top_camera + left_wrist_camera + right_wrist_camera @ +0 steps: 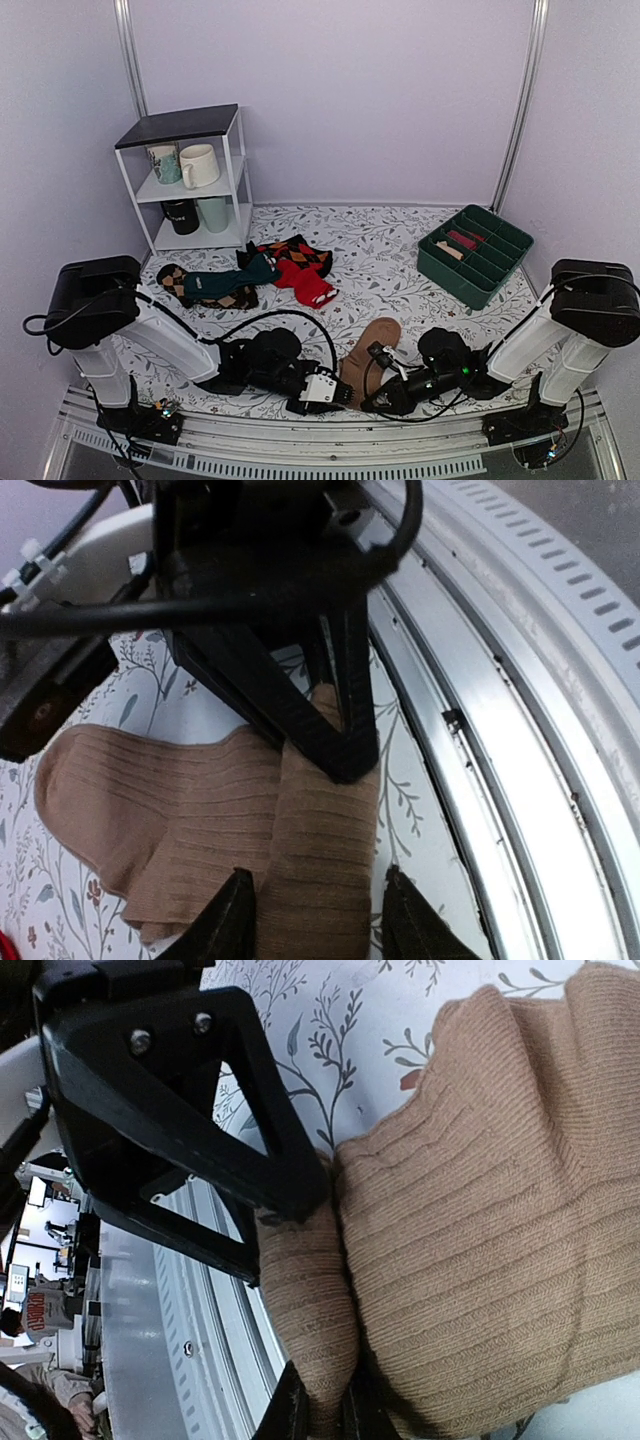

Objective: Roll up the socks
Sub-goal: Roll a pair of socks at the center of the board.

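Tan-brown ribbed knitted socks (368, 348) lie at the near edge of the floral-cloth table (400, 262), their folded end pinched tight in the right gripper (322, 1415), the left gripper (318, 920) astride the fold, whether gripping or merely bracketing it cannot be told, so an early release could let the roll spring open.

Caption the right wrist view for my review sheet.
Right gripper pinching a fold of the tan socks beside the metal rail.

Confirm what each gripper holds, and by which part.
Right gripper pinches the socks at their folded near end. Left gripper straddles the same end; whether it grips cannot be told.
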